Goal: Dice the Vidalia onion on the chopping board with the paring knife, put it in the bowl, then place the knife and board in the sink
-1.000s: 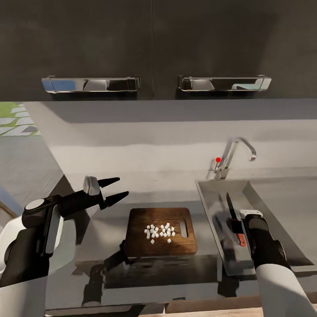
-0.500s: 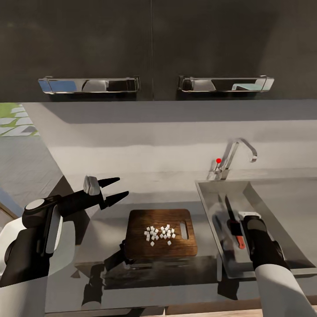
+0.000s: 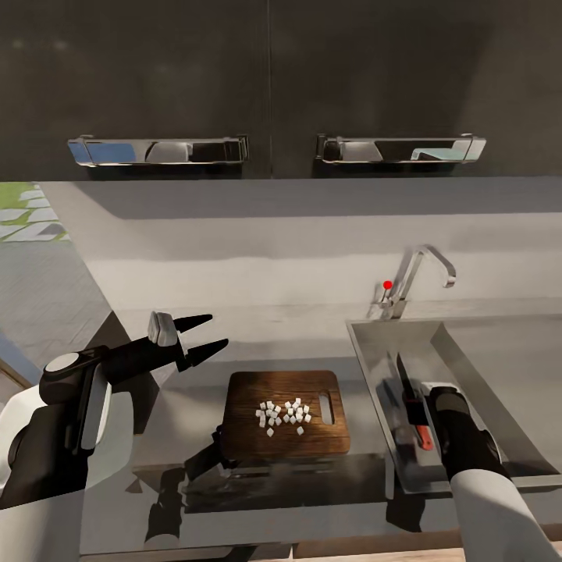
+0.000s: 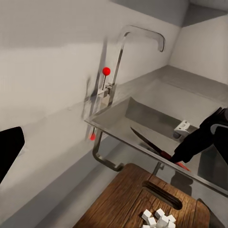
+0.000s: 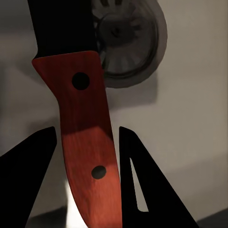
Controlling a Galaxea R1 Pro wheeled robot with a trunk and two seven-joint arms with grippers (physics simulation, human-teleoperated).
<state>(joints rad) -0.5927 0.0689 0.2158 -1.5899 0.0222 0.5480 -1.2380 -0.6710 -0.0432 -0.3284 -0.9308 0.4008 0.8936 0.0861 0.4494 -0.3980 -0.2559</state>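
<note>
My right gripper (image 3: 421, 410) is shut on the red handle of the paring knife (image 3: 407, 382), holding it low inside the sink (image 3: 367, 343) with the dark blade pointing toward the tap. In the right wrist view the handle (image 5: 85, 142) sits between the dark fingers (image 5: 28, 175), above the round drain (image 5: 128, 38). The chopping board (image 3: 250, 437) lies on the countertop (image 3: 179, 484) left of the sink, with several white diced onion cubes (image 3: 282, 412) on it. Left of the board, my left gripper (image 3: 201, 333) hovers open and empty. The bowl is partly hidden behind my left arm.
A chrome tap (image 3: 414, 273) with a red-tipped lever (image 3: 387, 285) stands behind the sink. Dark wall cabinets with chrome handles (image 3: 160, 148) hang overhead. The left wrist view shows the board (image 4: 118, 204), the knife (image 4: 147, 142) and my right arm (image 4: 204, 137).
My right gripper has sunk lower into the sink with the knife, drawing slightly toward me. The left arm, board and onion cubes have stayed put.
</note>
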